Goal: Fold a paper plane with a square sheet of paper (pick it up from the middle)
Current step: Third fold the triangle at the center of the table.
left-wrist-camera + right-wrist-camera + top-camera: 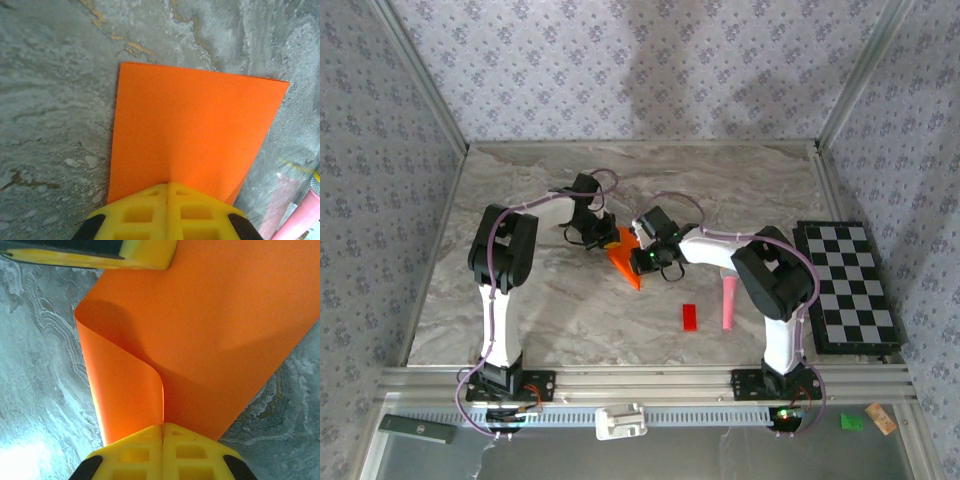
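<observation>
Two-point hold at mid-table — pinches the square sheet of paper (pixel 625 262) between left gripper (pixel 167 186) and right gripper (pixel 163 426), each closed tight on an edge. Curls limp, thin, light; probably creases easily — calls for gentle edge holds.

Curled orange sheet (pixel 225 315) tight in right claw (pixel 163 426), left claw (pixel 145 252) on its far edge
</observation>
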`<state>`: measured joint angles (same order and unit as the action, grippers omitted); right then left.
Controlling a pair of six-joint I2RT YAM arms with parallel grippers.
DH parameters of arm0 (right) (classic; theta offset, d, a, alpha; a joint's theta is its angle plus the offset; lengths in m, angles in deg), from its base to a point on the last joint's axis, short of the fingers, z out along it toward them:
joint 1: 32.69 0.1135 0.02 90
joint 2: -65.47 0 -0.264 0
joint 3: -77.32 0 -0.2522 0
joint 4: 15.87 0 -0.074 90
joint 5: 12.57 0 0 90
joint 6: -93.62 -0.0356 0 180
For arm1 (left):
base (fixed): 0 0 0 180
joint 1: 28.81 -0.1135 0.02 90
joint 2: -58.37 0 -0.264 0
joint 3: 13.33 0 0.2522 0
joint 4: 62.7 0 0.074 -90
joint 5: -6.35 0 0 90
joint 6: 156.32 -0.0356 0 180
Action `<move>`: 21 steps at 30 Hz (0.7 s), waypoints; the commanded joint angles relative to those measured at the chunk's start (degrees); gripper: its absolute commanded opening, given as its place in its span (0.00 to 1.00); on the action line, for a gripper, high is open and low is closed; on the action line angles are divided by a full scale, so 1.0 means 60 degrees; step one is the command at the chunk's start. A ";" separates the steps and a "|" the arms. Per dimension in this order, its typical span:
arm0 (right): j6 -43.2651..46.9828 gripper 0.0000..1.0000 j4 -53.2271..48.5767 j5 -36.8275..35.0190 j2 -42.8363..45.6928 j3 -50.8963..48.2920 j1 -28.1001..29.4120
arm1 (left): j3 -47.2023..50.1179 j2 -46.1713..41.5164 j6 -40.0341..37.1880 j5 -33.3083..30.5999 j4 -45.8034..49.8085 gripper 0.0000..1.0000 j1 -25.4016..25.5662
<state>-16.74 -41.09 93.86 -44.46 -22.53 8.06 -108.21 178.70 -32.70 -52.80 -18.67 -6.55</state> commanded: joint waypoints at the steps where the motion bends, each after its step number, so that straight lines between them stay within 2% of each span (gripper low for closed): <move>1: 0.0020 0.00 -0.0270 -0.0181 -0.0149 0.0236 0.0033 | 0.0131 0.0634 -0.0163 -0.0424 0.0585 0.00 0.0186; 21: 0.0054 0.00 -0.0454 -0.0312 -0.0224 0.0537 0.0078 | 0.0149 0.0613 -0.0097 -0.0454 0.0559 0.00 0.0194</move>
<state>-16.72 -41.97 92.81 -45.27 -20.34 8.22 -108.28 178.81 -32.68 -52.58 -18.72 -6.51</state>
